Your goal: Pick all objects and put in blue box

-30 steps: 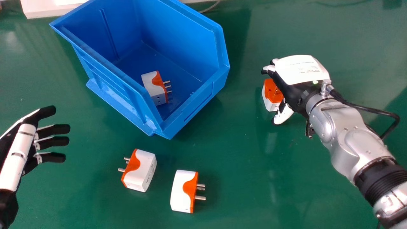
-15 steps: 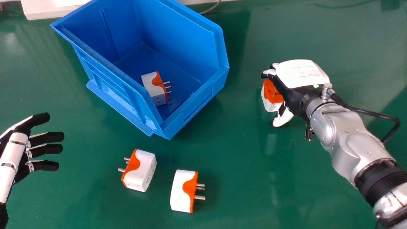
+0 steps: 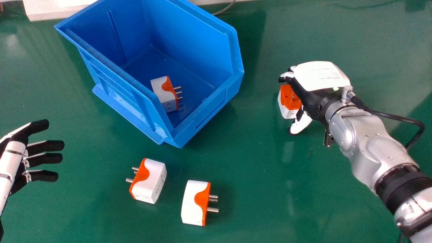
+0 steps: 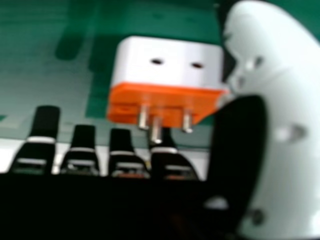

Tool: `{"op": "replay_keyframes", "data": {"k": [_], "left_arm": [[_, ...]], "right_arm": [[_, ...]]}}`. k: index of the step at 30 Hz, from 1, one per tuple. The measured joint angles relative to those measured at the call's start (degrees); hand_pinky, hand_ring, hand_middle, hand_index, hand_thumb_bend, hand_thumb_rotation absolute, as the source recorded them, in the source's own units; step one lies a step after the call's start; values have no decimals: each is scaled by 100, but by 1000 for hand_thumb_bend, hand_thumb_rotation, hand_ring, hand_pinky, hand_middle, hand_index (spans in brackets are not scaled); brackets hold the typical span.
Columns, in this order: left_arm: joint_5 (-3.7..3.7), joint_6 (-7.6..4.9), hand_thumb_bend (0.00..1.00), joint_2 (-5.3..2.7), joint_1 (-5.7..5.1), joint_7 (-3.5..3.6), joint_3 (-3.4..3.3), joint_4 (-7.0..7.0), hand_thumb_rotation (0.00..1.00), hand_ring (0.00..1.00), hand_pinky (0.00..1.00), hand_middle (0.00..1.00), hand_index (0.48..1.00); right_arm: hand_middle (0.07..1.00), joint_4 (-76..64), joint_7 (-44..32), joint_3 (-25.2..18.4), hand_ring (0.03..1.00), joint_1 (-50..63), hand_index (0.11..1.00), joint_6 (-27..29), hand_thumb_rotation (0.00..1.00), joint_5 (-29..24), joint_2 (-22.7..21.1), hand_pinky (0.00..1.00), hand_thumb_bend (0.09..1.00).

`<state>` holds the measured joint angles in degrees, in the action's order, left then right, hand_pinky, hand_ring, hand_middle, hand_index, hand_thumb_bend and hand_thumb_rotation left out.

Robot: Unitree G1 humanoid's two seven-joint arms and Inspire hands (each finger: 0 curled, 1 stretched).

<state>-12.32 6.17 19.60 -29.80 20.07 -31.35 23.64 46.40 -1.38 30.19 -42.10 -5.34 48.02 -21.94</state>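
STUDENT: Green and faintly glossy, the bench (image 3: 256, 175) carries the work. What is the state of the fingers (image 4: 82, 145)?

TUTOR: Those of the right hand (image 3: 310, 96) are loosely bent and slightly apart, with the thumb (image 4: 285, 115) opposite. Below the palm stands the upturned plug (image 3: 286, 98) on the bench, its pins (image 4: 156, 132) towards the hand. Whether the fingers press on it cannot be told.

STUDENT: How should it handle?

TUTOR: Probably as a light, stiff block: a hard shell that will not give, smooth enough to slip under a one-sided touch. The best hold is across two opposed sides of the body, fingers on one, thumb on the other. The pins make a poor handle, being narrow and likely to twist the block out of a pinch. A short fall should do little harm.

STUDENT: And outward from there?

TUTOR: Towards the robot's left stands the blue box (image 3: 206, 114), with the boxed plug (image 3: 163, 91) on its floor. Nearer the robot lie one loose plug (image 3: 153, 182) and its neighbour (image 3: 194, 206), pins pointing opposite ways; both should suit the same hold, clear of the metal. The left hand (image 3: 45, 145), fingers extended and spread, is at the head view's left edge.
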Motion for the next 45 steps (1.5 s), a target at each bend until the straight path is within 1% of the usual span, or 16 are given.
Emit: {"op": "replay_keyframes", "data": {"k": [2,5,9,12,14,17,22,24,26,30,32,35,40,43,45], "left_arm": [[1,-48,192,6,2,2,-2,-31,981,699,588,717,828],[3,-68,185,8,-10,2,-10,-58,981,696,585,716,827],[4,-90,181,8,-34,2,-60,-61,981,695,583,716,826],[4,-114,179,8,-47,2,-78,-63,981,694,582,715,826],[2,-133,179,8,-54,4,-96,-67,982,694,582,715,826],[1,-137,179,8,-68,11,-111,-69,982,693,582,715,825],[0,-137,179,8,-100,26,-121,-68,983,692,581,714,825],[-2,-137,179,9,-109,41,-136,-68,983,692,581,715,825],[-3,-137,180,11,-115,67,-166,-68,982,692,582,715,825],[-3,-136,180,14,-128,93,-177,-68,982,692,582,715,825],[-3,-136,184,15,-130,100,-189,-68,981,693,582,715,825],[-4,-137,189,27,-133,116,-228,-72,979,694,583,715,825],[-6,-137,192,51,-141,147,-239,-74,975,694,583,715,825],[-7,-139,195,56,-148,192,-276,-79,972,694,584,715,825],[-7,-149,196,59,-148,203,-293,-100,970,695,584,715,826]], "right_arm": [[932,57,14,30,924,-37,841,25,0,-2,0,778,430],[925,136,49,112,913,-92,833,120,0,3,-15,756,417],[920,227,47,134,907,-140,828,240,0,-5,-48,746,409],[915,277,13,147,902,-179,825,313,0,-7,-70,743,425],[910,287,6,161,900,-187,821,360,0,-7,-96,731,409],[906,290,7,173,899,-191,818,405,0,-7,-121,720,390],[903,310,-13,213,897,-215,815,476,0,-6,-158,721,404],[902,309,-31,215,894,-217,815,487,0,-8,-167,713,416],[901,307,-64,214,889,-219,813,493,0,-15,-180,697,432],[901,290,-117,211,887,-220,813,490,0,-26,-209,694,436],[900,264,-127,210,883,-212,813,486,0,-26,-225,711,448],[900,261,-131,198,880,-209,812,475,0,-43,-249,725,462],[900,269,-148,144,880,-209,812,430,0,-65,-271,729,470],[899,250,-191,141,879,-209,812,407,0,-60,-336,729,476],[899,256,-195,127,879,-207,812,345,0,-58,-389,728,477]]}}
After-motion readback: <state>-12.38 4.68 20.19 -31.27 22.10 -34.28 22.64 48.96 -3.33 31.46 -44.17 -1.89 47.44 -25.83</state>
